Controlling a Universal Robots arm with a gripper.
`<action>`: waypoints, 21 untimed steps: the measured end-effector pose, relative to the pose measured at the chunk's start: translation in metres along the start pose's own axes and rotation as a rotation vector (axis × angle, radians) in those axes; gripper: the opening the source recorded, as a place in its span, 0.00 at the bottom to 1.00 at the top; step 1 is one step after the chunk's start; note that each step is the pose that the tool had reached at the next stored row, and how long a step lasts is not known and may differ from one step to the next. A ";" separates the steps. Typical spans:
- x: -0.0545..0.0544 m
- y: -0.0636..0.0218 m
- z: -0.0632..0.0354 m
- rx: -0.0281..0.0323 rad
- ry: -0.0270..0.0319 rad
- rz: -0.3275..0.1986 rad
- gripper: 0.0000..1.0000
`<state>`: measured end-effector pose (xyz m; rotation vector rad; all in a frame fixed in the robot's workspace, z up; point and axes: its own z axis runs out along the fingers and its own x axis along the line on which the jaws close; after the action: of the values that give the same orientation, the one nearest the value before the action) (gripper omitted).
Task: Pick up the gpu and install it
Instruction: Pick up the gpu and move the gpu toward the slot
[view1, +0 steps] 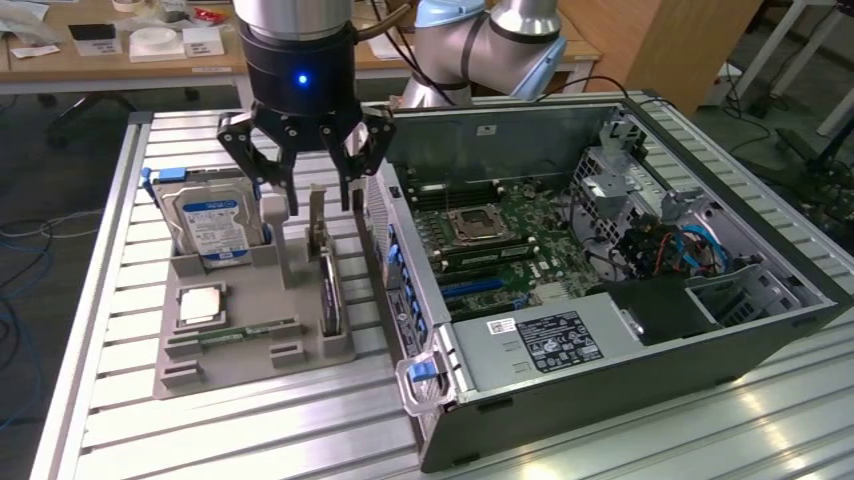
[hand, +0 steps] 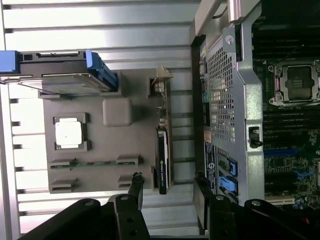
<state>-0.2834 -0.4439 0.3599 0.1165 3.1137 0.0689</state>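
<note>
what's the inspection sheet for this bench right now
surface: slatted metal table
job's things: gpu on edge in grey tray; open computer case beside it
clutter: hard drive, processor, memory stick in the same tray
grippers: gripper above the gpu, jaws open, holding nothing
cables: blue and black cables inside the case
surroundings: desk with boxes behind

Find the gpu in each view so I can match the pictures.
Exterior view: the gpu stands on edge in the tray, on the side nearest the case, under the open gripper.
Wrist view: the gpu stands on edge between the tray's middle and the case.
Shared landmark: the hard drive, upright at the tray's end.
</note>
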 end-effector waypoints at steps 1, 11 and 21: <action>0.000 -0.0001 0.0014 0.0000 0.0000 0.000 0.53; 0.000 -0.0005 0.0118 0.0000 0.0000 0.000 0.53; 0.001 -0.0009 0.0194 0.0001 0.0000 0.000 0.53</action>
<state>-0.2834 -0.4438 0.3405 0.1167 3.1137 0.0688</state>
